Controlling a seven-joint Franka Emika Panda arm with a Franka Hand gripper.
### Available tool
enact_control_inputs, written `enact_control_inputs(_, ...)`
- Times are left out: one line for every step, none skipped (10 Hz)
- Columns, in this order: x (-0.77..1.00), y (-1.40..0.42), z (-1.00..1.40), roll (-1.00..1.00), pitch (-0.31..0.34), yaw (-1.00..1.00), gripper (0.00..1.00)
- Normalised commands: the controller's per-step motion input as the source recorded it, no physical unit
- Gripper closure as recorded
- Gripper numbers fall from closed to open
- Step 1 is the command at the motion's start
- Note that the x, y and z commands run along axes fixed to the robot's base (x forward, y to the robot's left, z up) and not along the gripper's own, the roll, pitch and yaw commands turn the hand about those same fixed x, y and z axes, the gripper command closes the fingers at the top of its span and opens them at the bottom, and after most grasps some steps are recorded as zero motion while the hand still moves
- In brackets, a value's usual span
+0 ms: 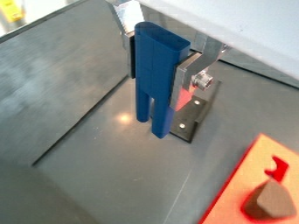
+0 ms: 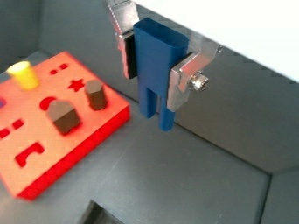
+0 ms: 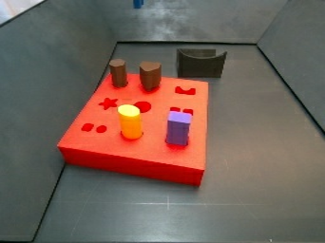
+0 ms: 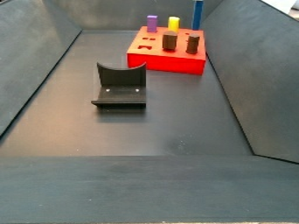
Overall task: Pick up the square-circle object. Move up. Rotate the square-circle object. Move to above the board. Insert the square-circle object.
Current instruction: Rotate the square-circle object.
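My gripper (image 1: 159, 63) is shut on the square-circle object (image 1: 156, 74), a tall dark-blue piece with two thin legs. It hangs upright, legs down, clear of the floor. Both wrist views show the silver fingers (image 2: 187, 74) clamped on its blocky body (image 2: 158, 70). The red board (image 2: 47, 144) lies below and to one side of the piece; only a corner of the board (image 1: 260, 171) shows in a wrist view. In a side view the blue piece (image 4: 198, 10) stands high beyond the board (image 4: 163, 61). The gripper itself is cut off there.
On the board (image 3: 127, 152) stand a yellow cylinder (image 3: 129, 121), a purple block (image 3: 180, 127) and two brown pegs (image 3: 118, 72) (image 3: 150, 75). A dark grey curved holder (image 4: 121, 86) sits on the floor apart from the board. Grey walls enclose the floor.
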Motion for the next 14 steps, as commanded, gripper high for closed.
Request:
enact_control_inputs(0.05,0.01,-0.02,-0.04,0.050,-1.00,1.00)
enact_control_inputs(0.05,0.01,-0.02,-0.04,0.059,-1.00,1.00)
enact_control_inputs(0.00,0.00,0.00,-0.02,0.024,-1.00,1.00)
enact_control_inputs(0.00,0.00,0.00,-0.02,0.026,-1.00,1.00)
enact_control_inputs(0.00,0.00,0.00,-0.02,0.028,-1.00,1.00)
enact_control_inputs(0.00,0.00,0.00,-0.02,0.030,-1.00,1.00)
enact_control_inputs(0.00,0.00,0.00,-0.02,0.031,-1.00,1.00)
enact_control_inputs(0.00,0.00,0.00,-0.03,0.035,-1.00,1.00)
enact_control_inputs(0.00,0.00,0.00,-0.03,0.037,-1.00,1.00)
enact_control_inputs(0.00,0.01,0.00,-0.03,0.041,-1.00,1.00)
enact_control_inputs(0.00,0.01,0.00,-0.03,0.045,-1.00,1.00)
enact_control_inputs(0.01,0.01,0.00,-0.04,0.051,-1.00,1.00)
enact_control_inputs(0.01,0.01,0.00,-0.04,0.055,-1.00,1.00)
enact_control_inputs(0.01,0.01,0.01,-0.05,0.066,-1.00,1.00)
